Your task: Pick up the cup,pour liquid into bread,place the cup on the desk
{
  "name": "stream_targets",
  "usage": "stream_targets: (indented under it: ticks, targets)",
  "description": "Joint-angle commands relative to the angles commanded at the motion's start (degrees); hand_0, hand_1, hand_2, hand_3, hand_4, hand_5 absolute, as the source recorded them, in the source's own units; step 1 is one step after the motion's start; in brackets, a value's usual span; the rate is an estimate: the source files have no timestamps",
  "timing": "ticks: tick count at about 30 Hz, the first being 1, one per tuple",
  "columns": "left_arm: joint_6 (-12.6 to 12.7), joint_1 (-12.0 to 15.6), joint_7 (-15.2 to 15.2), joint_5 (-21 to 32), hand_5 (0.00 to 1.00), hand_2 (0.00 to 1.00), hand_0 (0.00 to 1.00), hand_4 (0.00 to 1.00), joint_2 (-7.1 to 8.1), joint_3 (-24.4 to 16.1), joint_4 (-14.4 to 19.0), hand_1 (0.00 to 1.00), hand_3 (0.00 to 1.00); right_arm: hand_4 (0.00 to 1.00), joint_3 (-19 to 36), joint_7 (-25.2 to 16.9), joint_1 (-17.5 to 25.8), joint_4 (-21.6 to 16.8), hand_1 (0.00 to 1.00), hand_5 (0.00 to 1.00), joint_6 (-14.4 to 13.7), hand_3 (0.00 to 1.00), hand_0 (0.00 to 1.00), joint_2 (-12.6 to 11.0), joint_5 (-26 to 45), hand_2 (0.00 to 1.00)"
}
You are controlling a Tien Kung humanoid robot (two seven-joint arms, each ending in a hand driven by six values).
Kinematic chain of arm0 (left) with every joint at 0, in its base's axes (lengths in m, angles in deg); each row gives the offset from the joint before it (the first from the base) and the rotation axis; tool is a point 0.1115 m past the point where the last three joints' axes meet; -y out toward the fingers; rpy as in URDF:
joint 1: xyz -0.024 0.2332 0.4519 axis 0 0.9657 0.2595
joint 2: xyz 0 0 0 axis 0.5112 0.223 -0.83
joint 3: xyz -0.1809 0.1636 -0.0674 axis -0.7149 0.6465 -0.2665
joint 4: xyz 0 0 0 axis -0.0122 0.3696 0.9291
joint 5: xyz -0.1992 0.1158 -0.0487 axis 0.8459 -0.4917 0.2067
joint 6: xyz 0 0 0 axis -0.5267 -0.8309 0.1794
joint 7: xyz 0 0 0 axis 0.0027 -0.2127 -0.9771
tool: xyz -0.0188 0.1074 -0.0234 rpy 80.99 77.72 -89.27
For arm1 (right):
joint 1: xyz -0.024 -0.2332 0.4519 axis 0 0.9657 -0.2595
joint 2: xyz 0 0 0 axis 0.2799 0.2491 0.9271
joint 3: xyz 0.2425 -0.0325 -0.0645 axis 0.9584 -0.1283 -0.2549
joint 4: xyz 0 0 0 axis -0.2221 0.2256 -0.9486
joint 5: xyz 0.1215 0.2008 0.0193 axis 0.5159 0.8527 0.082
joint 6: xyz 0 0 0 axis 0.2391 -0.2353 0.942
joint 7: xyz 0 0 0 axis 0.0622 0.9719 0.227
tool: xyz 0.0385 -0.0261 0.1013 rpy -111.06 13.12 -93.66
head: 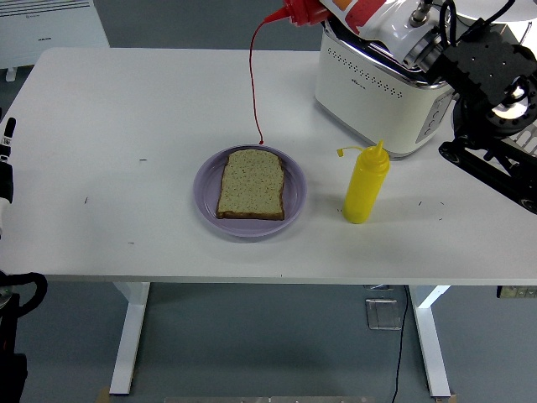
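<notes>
Right robot hand (pixel 394 21) gripping red bottle (pixel 336 10) at far right, high above table (pixel 126 126), tilted with nozzle pointing left. Thin red string (pixel 252 84) hanging from nozzle, ending just above far edge of bread (pixel 252 185). Bread lying flat on purple plate (pixel 205 197) near table centre. Yellow bottle (pixel 366 183) standing upright just right of plate, near white toaster (pixel 377 92). Left arm (pixel 5 168) resting at left edge; hand state impossible to tell.
</notes>
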Motion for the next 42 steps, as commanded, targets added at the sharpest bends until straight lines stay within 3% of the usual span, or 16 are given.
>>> stream_targets:
  ticks: [7, 15, 25, 30, 34, 42]
  targets:
    - [0.0, 0.1, 0.0, 0.0, 0.998, 0.821, 0.807, 0.475, -0.05, 0.1, 0.0, 0.785, 0.787, 0.313, 9.0, 3.7, 3.4, -2.6, 0.306, 0.045, 3.1, 0.522, 0.287, -0.3, 17.1, 0.414]
    - [0.0, 0.2, 0.0, 0.0, 0.998, 0.818, 0.807, 0.477, -0.12, 0.2, 0.0, 0.785, 0.786, 0.318, 18.3, 6.4, 8.3, -2.1, 0.303, 0.036, 3.1, 0.518, 0.289, 0.1, 36.4, 0.412]
    - [0.0, 0.2, 0.0, 0.0, 0.998, 0.817, 0.805, 0.476, -0.19, 0.5, -0.1, 0.784, 0.785, 0.329, 28.3, 1.7, 12.7, -0.6, 0.302, 0.028, 2.2, 0.516, 0.289, 0.1, 60.1, 0.412]
    - [0.0, 0.3, 0.0, 0.0, 0.998, 0.817, 0.806, 0.477, -0.23, 0.6, -0.1, 0.783, 0.784, 0.330, 34.4, -1.8, 15.8, -1.0, 0.303, 0.021, 4.5, 0.517, 0.287, 0.3, 72.8, 0.411]
    - [0.0, 0.4, -0.1, 0.0, 0.998, 0.816, 0.805, 0.477, -0.27, 0.6, -0.1, 0.782, 0.784, 0.325, 38.6, -3.3, 18.4, -1.2, 0.301, 0.018, 4.6, 0.518, 0.287, -0.2, 82.1, 0.410]
    - [0.0, 0.4, -0.1, 0.0, 0.998, 0.815, 0.805, 0.477, -0.37, 0.7, -0.1, 0.782, 0.784, 0.316, 41.5, -6.5, 23.7, -0.9, 0.299, 0.021, 5.9, 0.519, 0.282, -1.9, 98.8, 0.409]
